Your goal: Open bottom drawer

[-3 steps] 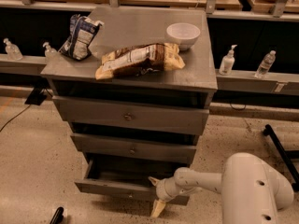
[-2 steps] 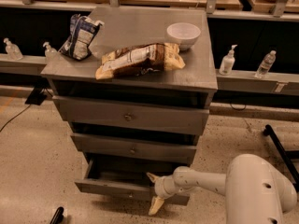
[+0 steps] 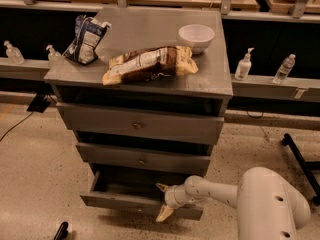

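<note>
The grey chest (image 3: 150,29) stands in the middle of the camera view. Its bottom drawer (image 3: 125,201) is pulled out toward me, its inside showing dark. The middle drawer (image 3: 142,159) and the taller top drawer (image 3: 137,125) are pushed in, each with a small round knob. My white arm reaches in from the lower right. My gripper (image 3: 162,200) is at the right part of the bottom drawer's front, with one fingertip above the front's top edge and the other below it. The bottom drawer's knob is not visible.
On the chest's top lie a chip bag (image 3: 150,64), a white bowl (image 3: 196,35) and a blue-white bag (image 3: 86,39). Bottles (image 3: 244,65) stand on a low ledge behind. A black stand leg (image 3: 300,159) lies on the floor at right.
The gripper has shifted slightly left along the bottom drawer's front. The drawer stands pulled out about as before.
</note>
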Robot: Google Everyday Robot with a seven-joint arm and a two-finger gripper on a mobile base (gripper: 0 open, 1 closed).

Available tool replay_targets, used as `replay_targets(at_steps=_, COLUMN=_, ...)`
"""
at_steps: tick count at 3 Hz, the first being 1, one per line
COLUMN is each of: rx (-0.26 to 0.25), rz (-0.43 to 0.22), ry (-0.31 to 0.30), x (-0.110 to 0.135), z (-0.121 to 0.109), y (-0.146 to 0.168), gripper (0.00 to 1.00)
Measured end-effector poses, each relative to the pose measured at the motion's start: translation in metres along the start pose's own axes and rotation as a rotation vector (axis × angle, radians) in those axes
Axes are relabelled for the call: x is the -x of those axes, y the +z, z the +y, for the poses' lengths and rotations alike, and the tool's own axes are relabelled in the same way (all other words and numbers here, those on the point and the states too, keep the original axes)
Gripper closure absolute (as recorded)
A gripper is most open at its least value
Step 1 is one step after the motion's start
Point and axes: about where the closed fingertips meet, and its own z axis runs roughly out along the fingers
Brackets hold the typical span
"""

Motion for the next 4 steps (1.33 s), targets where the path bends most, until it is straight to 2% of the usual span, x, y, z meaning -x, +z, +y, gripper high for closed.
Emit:
replay_targets(at_steps=1, rx=0.047, rz=-0.002, ry=0.042, x=-0.009, z=0.005, y=0.019, gripper=0.15)
replay_targets(at_steps=2, rx=0.082, rz=0.015, ry=0.059, x=-0.008, z=0.012, y=0.029, gripper=0.17)
replay_targets(at_steps=3, rx=0.097, rz=0.05, ry=0.076, x=-0.006, z=0.026, y=0.033, gripper=0.17)
replay_targets(at_steps=4, rx=0.1, rz=0.115, ry=0.065, x=0.003, z=0.039, y=0.033, gripper=0.2)
